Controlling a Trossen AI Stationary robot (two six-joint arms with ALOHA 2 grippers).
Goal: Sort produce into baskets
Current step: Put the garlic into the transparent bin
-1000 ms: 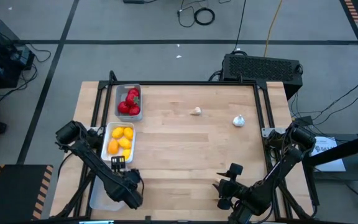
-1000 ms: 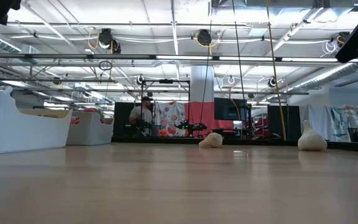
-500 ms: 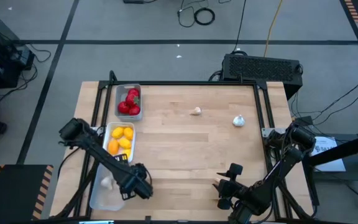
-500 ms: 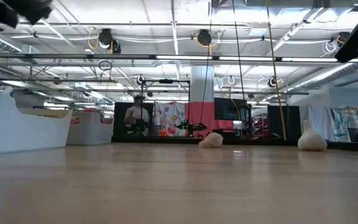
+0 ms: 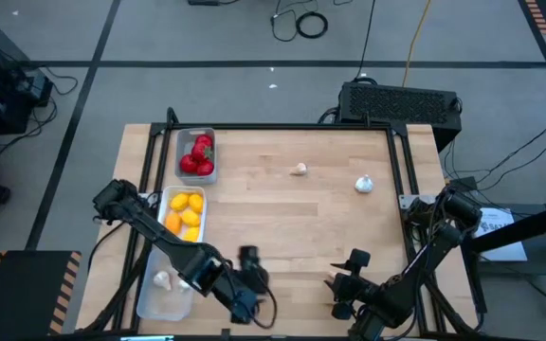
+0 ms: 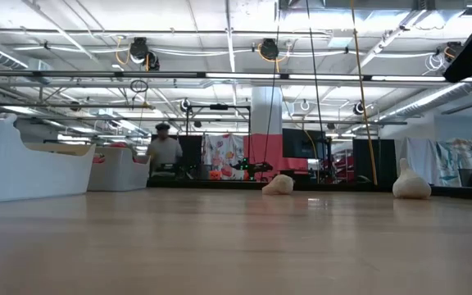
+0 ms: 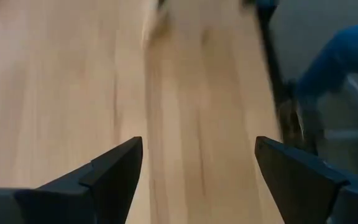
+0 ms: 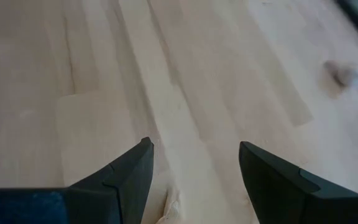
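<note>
While pale, knobbly garlic bulbs [image 5: 298, 170] lie on the smooth wooden table [image 5: 292, 227], the left gripper [image 5: 246, 268] hovers spread wide, empty; the right gripper [image 5: 344, 278] waits parted, empty.

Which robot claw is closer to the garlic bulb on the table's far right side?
Right gripper: the garlic bulb lies straight beyond it. The left gripper is farther over.

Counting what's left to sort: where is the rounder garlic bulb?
In the high view the garlic bulb lies on the table's far right, beside the smaller piece.
</note>
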